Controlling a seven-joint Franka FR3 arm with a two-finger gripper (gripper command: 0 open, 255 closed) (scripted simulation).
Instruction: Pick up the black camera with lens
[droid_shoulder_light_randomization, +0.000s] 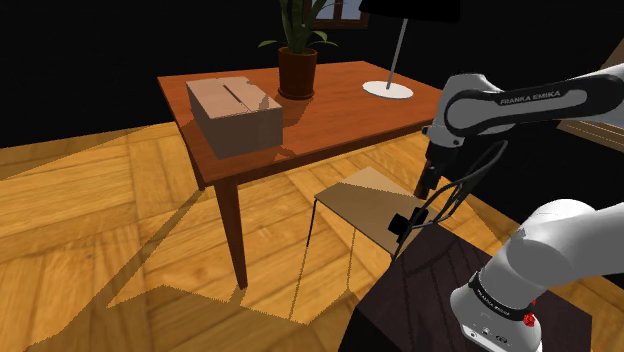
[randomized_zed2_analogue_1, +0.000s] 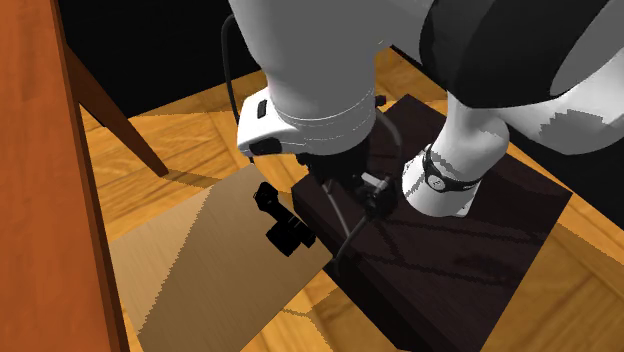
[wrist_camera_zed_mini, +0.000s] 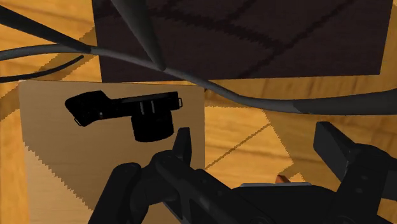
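Standing apart with nothing between them, the two black fingers (wrist_camera_zed_mini: 181, 147) are open and empty. In the wrist view the gripper (wrist_camera_zed_mini: 254, 139) hangs above bare floor and the edge of the low table, off to one side of its target rather than over it.

The black camera with lens (wrist_camera_zed_mini: 149, 114) lies just beyond the outer side of one finger, untouched. Its round lens points toward the gripper, and a dark grip or strap piece sticks out at the end away from the fingers. It rests on the tan top of a small wire-legged table (droid_shoulder_light_randomization: 350, 200). In the shoulder view it sits at that top's near right edge, close to the dark stand (randomized_zed2_analogue_1: 470, 240).

I judge the step in hand to be the approach: the hand is near the camera but not yet lined up on it. The next move calls for a sideways shift so that the camera body lies between the open fingers. A lowering and a closing across the body's narrow width would follow. The thin cables hanging close by should be kept clear.

Farther out lies the wooden floor (droid_shoulder_light_randomization: 100, 220). Far and to the shoulder view's left stands a red-brown table (droid_shoulder_light_randomization: 330, 125). It carries a cardboard box (droid_shoulder_light_randomization: 235, 115), a potted plant (droid_shoulder_light_randomization: 297, 62) and a lamp's white base (droid_shoulder_light_randomization: 387, 89).
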